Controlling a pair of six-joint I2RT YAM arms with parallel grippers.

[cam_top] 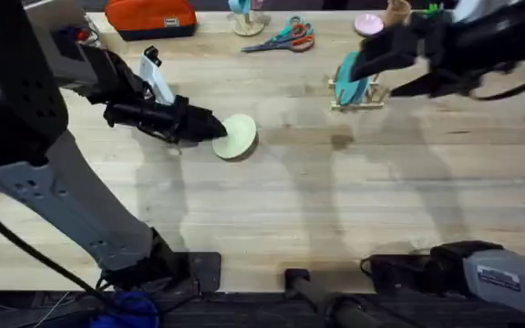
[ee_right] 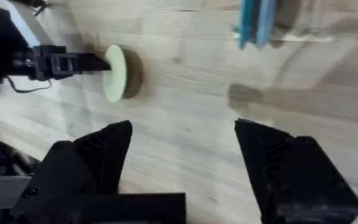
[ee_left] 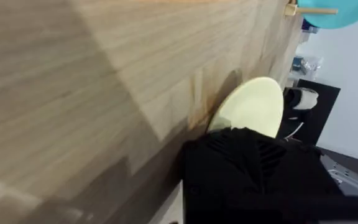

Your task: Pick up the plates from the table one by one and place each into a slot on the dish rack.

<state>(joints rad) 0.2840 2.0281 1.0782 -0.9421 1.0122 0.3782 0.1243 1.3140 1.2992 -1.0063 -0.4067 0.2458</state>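
**Left claw on the cream plate, two teal plates racked**

We start at the left gripper (cam_top: 215, 128): its black fingers are closed on the near edge of the cream plate (cam_top: 237, 137), which sits left of the table's middle. In the right wrist view we see that plate (ee_right: 115, 73) tilted, almost edge-on, with the left gripper (ee_right: 98, 62) pinching its rim from the side. In the left wrist view the plate (ee_left: 250, 106) stands out pale beyond the dark fingers, with the table (ee_left: 92, 74) running away beside it; we cannot tell whether its lower edge touches the wood.

Our right gripper (ee_right: 182, 152) has its fingers (ee_right: 107, 155) spread wide with nothing between them, hovering above bare planks. From overhead the right arm reaches in from the upper right, its gripper (cam_top: 358, 66) dark and blurred just by the rack (cam_top: 361, 98).

The rack stands on the far right of the table (cam_top: 335, 210), well apart from the cream plate. Two teal plates (cam_top: 350, 80) stand upright in it, side by side; the right wrist view shows them (ee_right: 255, 23) as two thin blue edges between the pegs. The left wrist view catches a teal rim (ee_left: 334, 15) and a peg of the rack (ee_left: 309, 9).

Along the far edge lie scissors (cam_top: 285, 36), an orange case (cam_top: 150, 16) and a small pink dish (cam_top: 368, 24).
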